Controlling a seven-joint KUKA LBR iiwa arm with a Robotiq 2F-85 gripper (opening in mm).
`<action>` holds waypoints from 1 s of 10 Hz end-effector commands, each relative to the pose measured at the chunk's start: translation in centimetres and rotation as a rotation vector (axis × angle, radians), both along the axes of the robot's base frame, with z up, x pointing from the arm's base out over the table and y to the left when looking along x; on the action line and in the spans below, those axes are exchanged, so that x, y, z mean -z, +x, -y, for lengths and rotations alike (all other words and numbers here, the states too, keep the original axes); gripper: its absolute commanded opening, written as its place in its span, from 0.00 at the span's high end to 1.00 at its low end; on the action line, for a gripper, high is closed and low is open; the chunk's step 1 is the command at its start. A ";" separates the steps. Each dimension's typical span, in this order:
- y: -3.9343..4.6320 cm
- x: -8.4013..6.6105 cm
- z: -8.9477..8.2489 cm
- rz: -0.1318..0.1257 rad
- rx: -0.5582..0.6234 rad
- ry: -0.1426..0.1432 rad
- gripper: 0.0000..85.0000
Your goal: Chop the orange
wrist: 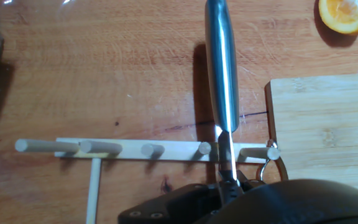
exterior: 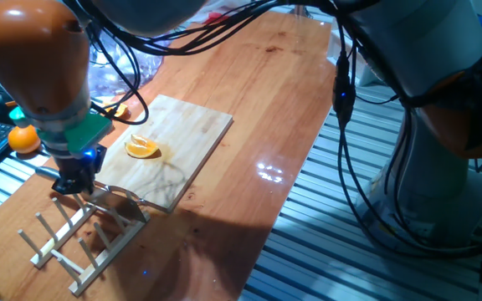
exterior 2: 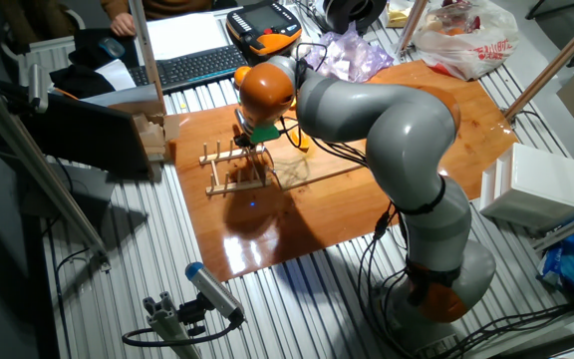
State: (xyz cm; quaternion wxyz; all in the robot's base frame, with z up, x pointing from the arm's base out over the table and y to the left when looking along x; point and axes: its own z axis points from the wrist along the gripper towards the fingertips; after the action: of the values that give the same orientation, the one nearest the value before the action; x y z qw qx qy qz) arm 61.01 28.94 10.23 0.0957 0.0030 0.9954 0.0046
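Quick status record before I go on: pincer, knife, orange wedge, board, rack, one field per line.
pincer: over the rack, shut on the knife blade
knife: handle pointing away from the hand, above the rack beside the board
orange wedge: lying on the board, uncut, apart from the knife
board: flat on the table
rack: wooden pegs, next to the board's near end
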 end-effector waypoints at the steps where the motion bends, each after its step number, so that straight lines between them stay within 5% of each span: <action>1: -0.02 0.2 0.0 0.002 -0.001 -0.002 1.00; 7: 0.06 0.5 -0.1 0.002 -0.001 -0.004 1.00; 8: 0.06 0.5 -0.2 -0.003 -0.001 -0.013 0.80; 10: 0.12 0.3 -0.3 -0.012 -0.003 -0.023 0.80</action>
State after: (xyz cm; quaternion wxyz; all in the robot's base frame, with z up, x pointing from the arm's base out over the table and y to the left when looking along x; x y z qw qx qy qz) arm 61.13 29.18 9.93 0.0897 0.0006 0.9959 -0.0070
